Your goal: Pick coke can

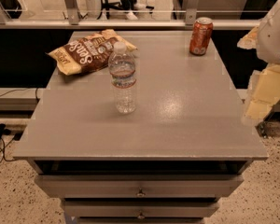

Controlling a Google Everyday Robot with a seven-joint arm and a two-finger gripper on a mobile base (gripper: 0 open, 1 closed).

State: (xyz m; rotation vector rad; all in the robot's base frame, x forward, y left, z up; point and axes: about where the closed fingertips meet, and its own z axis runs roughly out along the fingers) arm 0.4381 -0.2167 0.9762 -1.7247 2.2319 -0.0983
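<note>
The coke can (200, 36) is a small red-orange can with a silver top rim. It stands upright at the far right corner of the grey table top (177, 115). My gripper (260, 99) hangs at the right edge of the view, beside the table's right side. It is nearer to me than the can and to the right of it, and well apart from it. The white arm (276, 29) rises above the gripper. The gripper holds nothing that I can see.
A clear plastic water bottle (123, 78) stands upright near the table's middle left. A brown and yellow chip bag (88, 51) lies flat at the far left. Drawers (140, 186) sit below the top. A railing (130, 23) runs behind the table.
</note>
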